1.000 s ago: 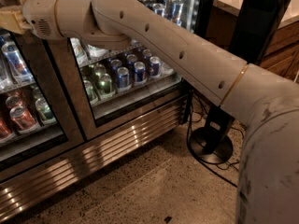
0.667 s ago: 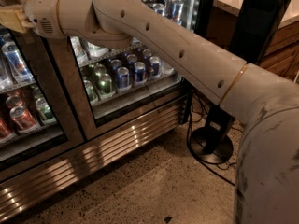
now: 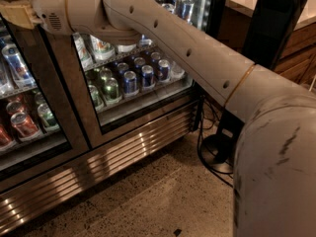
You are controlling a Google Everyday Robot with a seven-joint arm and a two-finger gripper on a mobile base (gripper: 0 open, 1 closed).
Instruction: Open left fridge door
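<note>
One tan parallel-jaw gripper (image 3: 15, 11) is seen against the top of the bronze-framed clear-glass left fridge door (image 3: 24, 107); its grip cannot be told.

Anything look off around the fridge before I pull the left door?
Nothing spilled or askew. The left fridge door looks shut, with the gripper at its upper part. The only oddity is dark scuffs on the robot's shell, lower right.
</note>
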